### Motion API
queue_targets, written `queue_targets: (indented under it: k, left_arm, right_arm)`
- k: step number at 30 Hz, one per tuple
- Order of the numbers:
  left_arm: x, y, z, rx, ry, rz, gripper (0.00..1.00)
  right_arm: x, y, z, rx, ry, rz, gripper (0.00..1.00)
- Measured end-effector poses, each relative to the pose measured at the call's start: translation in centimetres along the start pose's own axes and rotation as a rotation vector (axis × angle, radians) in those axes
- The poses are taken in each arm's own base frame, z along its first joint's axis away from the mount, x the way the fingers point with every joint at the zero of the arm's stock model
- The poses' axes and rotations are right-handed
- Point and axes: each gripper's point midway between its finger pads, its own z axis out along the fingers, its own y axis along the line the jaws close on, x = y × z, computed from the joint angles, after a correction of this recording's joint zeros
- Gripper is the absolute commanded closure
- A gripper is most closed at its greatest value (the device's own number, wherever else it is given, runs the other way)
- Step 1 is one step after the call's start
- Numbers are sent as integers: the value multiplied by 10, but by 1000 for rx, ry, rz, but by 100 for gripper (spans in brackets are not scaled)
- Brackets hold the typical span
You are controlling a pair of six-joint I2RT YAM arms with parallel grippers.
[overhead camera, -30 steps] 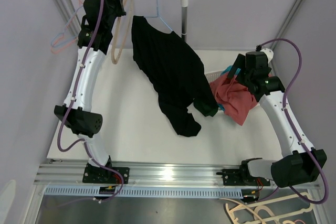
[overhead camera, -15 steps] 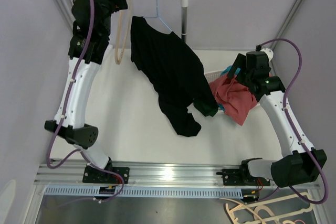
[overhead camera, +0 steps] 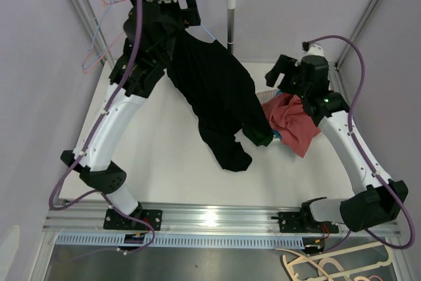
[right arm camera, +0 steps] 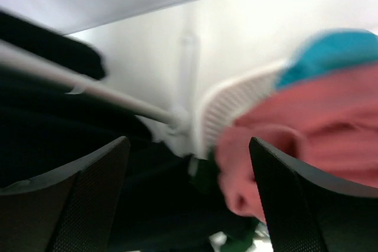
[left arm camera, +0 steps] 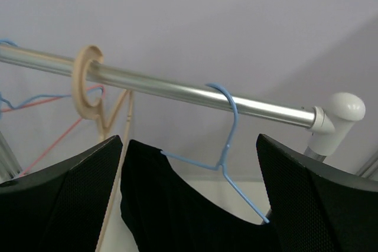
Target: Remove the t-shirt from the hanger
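A black t-shirt (overhead camera: 217, 90) hangs on a blue wire hanger (left arm camera: 227, 146) hooked over the metal rail (left arm camera: 177, 90). Its lower part trails down onto the white table (overhead camera: 158, 156). My left gripper (overhead camera: 189, 10) is up at the rail, open. In the left wrist view the hanger's neck and the shirt collar (left arm camera: 171, 205) lie between and beyond the two spread fingers (left arm camera: 65, 199). My right gripper (overhead camera: 279, 74) is open and holds nothing. It hovers right of the shirt, above the pink cloth (right arm camera: 313, 140). The right wrist view is blurred.
A beige wooden hanger (left arm camera: 87, 87) and thin pink and blue wire hangers (overhead camera: 97, 37) hang further left on the rail. The rail's upright post (overhead camera: 230, 21) stands behind the shirt. A white basket (overhead camera: 268, 91) with pink (overhead camera: 295, 122) and teal clothes sits at the right.
My left gripper opened and swung right along the rail, from the beige hanger to the blue one. The right arm lifted and moved left toward the black shirt.
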Motion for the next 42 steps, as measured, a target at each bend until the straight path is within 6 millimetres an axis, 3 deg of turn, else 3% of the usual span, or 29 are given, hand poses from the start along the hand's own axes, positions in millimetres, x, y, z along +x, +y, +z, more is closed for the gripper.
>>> queue_targets:
  k: [3,4,6,11,17,20,21,25,28,29,34,37,42]
  left_arm:
    - [27,-15,11,1,48,8,0]
    - [38,-20,16,2,67,16,0]
    - [57,-29,25,2,99,25,0]
    - [99,-41,37,1,178,50,0]
    - [110,-42,39,-13,201,56,4]
    - [110,-39,39,-25,200,57,15]
    - [111,-39,39,-29,200,59,29]
    - [110,-37,39,-43,199,56,51]
    - [111,-37,39,-45,202,50,84]
    - [112,-36,39,-47,203,50,89]
    - [114,-37,39,-49,207,49,90]
    - [115,-38,40,-50,207,39,99]
    - [115,-38,42,-50,205,24,99]
  right_arm:
    - [3,48,7,-132,2,-46,34]
    - [10,65,7,-184,13,-61,53]
    - [23,94,5,-280,40,-85,66]
    - [52,150,-10,-469,108,-105,69]
    - [75,190,-34,-585,143,-136,69]
    - [81,200,-41,-616,154,-143,69]
    - [81,201,-42,-618,154,-144,69]
    - [82,203,-43,-624,155,-145,68]
    - [82,204,-43,-624,151,-144,68]
    - [81,204,-43,-623,150,-144,68]
    - [81,204,-43,-622,150,-144,68]
    - [81,204,-43,-622,149,-144,68]
    - [80,204,-45,-625,145,-143,68]
